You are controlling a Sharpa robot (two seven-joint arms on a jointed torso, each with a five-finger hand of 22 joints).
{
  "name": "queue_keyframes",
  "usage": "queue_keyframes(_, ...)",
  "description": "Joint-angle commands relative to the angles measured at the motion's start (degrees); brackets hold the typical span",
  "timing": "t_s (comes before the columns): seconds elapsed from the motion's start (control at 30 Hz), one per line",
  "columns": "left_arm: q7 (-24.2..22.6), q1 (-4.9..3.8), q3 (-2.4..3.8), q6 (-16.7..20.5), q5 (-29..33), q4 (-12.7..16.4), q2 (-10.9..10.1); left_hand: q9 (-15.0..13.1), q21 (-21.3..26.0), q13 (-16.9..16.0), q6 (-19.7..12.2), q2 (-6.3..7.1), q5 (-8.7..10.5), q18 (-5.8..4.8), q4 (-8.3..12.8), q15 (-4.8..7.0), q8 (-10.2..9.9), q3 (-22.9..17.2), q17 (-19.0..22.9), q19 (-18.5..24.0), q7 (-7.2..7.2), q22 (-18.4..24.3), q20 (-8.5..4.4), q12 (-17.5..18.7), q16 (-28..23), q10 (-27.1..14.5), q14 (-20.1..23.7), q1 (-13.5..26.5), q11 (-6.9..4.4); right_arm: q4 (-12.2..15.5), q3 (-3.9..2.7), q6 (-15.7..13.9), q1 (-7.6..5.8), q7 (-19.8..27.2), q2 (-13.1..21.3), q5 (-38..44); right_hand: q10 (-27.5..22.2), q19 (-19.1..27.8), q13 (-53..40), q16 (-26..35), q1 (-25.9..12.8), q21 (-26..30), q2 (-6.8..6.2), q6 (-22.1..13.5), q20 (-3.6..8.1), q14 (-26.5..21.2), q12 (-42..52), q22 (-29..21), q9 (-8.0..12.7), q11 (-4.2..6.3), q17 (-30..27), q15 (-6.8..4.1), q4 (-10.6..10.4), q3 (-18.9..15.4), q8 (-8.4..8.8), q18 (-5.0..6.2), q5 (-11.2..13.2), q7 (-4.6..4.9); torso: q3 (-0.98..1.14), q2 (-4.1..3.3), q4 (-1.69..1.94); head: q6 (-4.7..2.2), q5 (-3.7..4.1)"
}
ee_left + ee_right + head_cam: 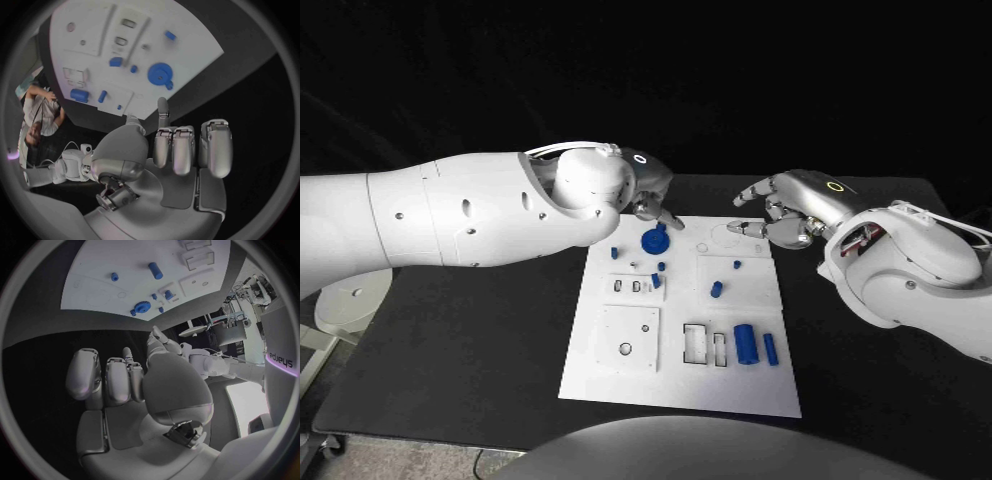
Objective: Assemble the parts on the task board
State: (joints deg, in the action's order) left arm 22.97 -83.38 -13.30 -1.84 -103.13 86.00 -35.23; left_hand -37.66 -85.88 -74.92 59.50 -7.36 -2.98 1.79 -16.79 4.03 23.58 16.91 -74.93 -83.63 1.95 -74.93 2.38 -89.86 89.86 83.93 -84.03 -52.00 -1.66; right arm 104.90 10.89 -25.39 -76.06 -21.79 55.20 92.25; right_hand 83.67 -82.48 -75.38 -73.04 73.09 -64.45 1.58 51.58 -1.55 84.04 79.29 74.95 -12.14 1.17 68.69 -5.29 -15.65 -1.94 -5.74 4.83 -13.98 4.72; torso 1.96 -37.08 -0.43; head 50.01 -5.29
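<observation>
The white task board (635, 385) lies mid-table. A blue gear (653, 240) sits near its far left corner, small blue pegs (717, 289) stand in its middle, and two blue cylinders (746, 343) lie near its right edge. My left hand (643, 192) hovers over the far left corner, one finger pointing down beside the gear (161, 75), holding nothing. At the far right corner my right hand (783, 212) hangs with its fingers apart and empty. The right wrist view shows the board (94, 287) and the gear (141, 306) beyond the fingers (116, 381).
The black table (459, 350) reaches out on both sides of the board. Rectangular recesses (697, 342) and a square plate with holes (629, 338) take up the board's near half. A white round stand (343, 300) sits off the table's left edge.
</observation>
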Motion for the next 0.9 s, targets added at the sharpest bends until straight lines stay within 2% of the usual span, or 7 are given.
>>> queue_keyframes(0.03, -9.01, -0.04, 0.02, 18.80, -21.56, -2.89, 0.70, -0.27, 1.10, -15.08, -1.51, 0.96, 0.23, 0.42, -0.10, -0.68, -1.49, -2.82, -15.07, 1.40, 0.41, -5.69, 0.71, -0.14, 0.14, 6.07, -5.97, -0.69, 0.68, -0.21, 0.04, 0.99, 0.01, -0.02, -0.02, -0.03, 0.39, -0.09, -2.06, 0.17, 0.26, 0.31, 0.33, 0.12, 0.00, 2.56, -0.23, 6.60, 0.09, -0.01, -0.07, 0.48, 0.22, 0.08, 0.25, 0.17, -0.35, -0.04, 0.02, -0.03, -0.07, -0.01, 0.09)
queue_keyframes(0.1, -9.39, -0.04, 0.02, 21.87, -24.91, -4.02, 1.12, -0.57, 2.01, -15.08, -1.84, 1.95, 0.24, 0.73, -0.04, -0.98, -2.46, -5.33, -15.07, 2.74, 0.70, -4.40, 1.16, -0.14, 0.14, 6.07, -5.97, 0.26, 1.01, -0.27, 0.08, 1.07, 0.01, 0.00, 0.13, -0.05, 0.40, -0.08, -2.08, 0.18, 0.32, 0.34, 0.38, 0.11, 0.00, 2.56, -0.21, 6.60, 0.11, -0.01, -0.08, 0.48, 0.24, 0.12, 0.27, 0.17, -0.36, -0.04, -0.06, -0.07, -0.03, -0.01, 0.24)
queue_keyframes(0.23, -7.74, -0.05, 0.03, 18.93, -19.14, -4.95, 1.77, -0.40, 2.73, -15.08, -4.53, 0.18, 0.24, 1.00, 0.01, -1.13, -4.63, -5.27, -15.07, 3.73, 0.93, -3.49, 1.49, -0.14, 0.14, 6.07, -5.97, 2.81, 1.20, -0.44, 0.14, 1.32, 0.01, 0.00, 0.36, -0.09, 0.40, -0.08, -2.08, 0.18, 0.32, 0.34, 0.38, 0.11, 0.00, 2.56, -0.21, 6.60, 0.11, -0.01, -0.08, 0.48, 0.24, 0.12, 0.27, 0.17, -0.36, -0.04, -0.11, -0.17, -0.04, -0.01, 0.39)
queue_keyframes(0.33, -3.79, -0.06, 0.06, 10.44, -0.82, -6.11, 2.61, -0.23, 2.90, -15.08, -8.35, -0.58, 0.22, 1.12, 0.07, -1.58, -7.09, -5.17, -15.07, 3.97, 2.03, -3.45, 1.57, -0.14, 0.14, 6.07, -5.97, 2.63, 1.93, -0.64, 0.21, 1.50, 0.01, -0.01, 0.52, -0.12, 0.33, -0.08, -1.96, 0.25, 0.53, 0.38, 0.57, 0.09, -0.01, 2.54, -0.32, 6.61, 0.17, -0.01, -0.19, 0.48, 0.31, 0.25, 0.31, 0.17, -0.37, -0.04, -0.08, -0.10, 0.01, -0.01, 0.52)
queue_keyframes(0.37, -2.08, -0.08, 0.07, 5.59, 9.33, -6.97, 2.94, -0.61, 2.56, -15.08, -8.49, -0.69, 0.21, 1.02, 0.38, -1.74, -7.11, -5.13, -15.07, 3.50, 2.75, -4.04, 1.59, -0.14, 0.14, 6.07, -5.97, 2.07, 2.13, -0.70, 0.24, 1.57, 0.01, -0.02, 0.60, -0.13, 0.32, -0.07, -1.94, 0.25, 0.58, 0.40, 0.61, 0.09, -0.01, 2.54, -0.33, 6.61, 0.18, -0.01, -0.20, 0.48, 0.34, 0.28, 0.32, 0.18, -0.37, -0.04, -0.08, -0.10, -0.03, -0.01, 0.60)
queue_keyframes(0.5, 1.02, -0.10, 0.06, -5.20, 27.74, -8.54, 3.10, -3.73, 0.28, -15.08, -6.24, -1.70, -0.07, 0.24, 1.98, -1.68, -4.24, -6.60, -15.07, 0.05, 2.63, -7.53, 1.77, -0.14, 0.14, 6.07, -5.97, -1.30, 2.18, -0.64, 0.33, 1.81, 0.01, -0.11, 0.95, -0.17, 0.28, -0.05, -1.87, 0.29, 1.04, 0.51, 0.80, 0.11, 0.00, 2.52, -0.40, 6.61, 0.28, 0.00, -0.27, 0.47, 0.57, 0.51, 0.39, 0.19, -0.48, -0.05, 0.05, -0.06, 0.02, -0.01, 1.08)
queue_keyframes(0.9, 4.09, -0.12, 0.06, -21.80, 37.93, -8.21, 1.70, -11.22, -0.79, -15.08, -5.91, -2.35, 0.05, -0.22, 2.21, 0.16, -0.10, -6.63, -15.07, -2.23, 1.03, -9.41, 0.01, -0.14, 0.14, 6.07, -5.97, -0.90, 0.42, -0.84, 0.84, 2.40, 0.01, 0.05, 1.26, -1.06, 0.20, -0.03, -1.71, 0.32, 1.96, 0.77, 1.24, 0.19, 0.00, 2.51, -0.52, 6.64, 0.56, 0.00, -0.41, 0.48, 0.95, 1.28, 0.55, 0.22, 0.38, -0.02, 0.00, -0.09, 0.08, -0.01, 0.94)
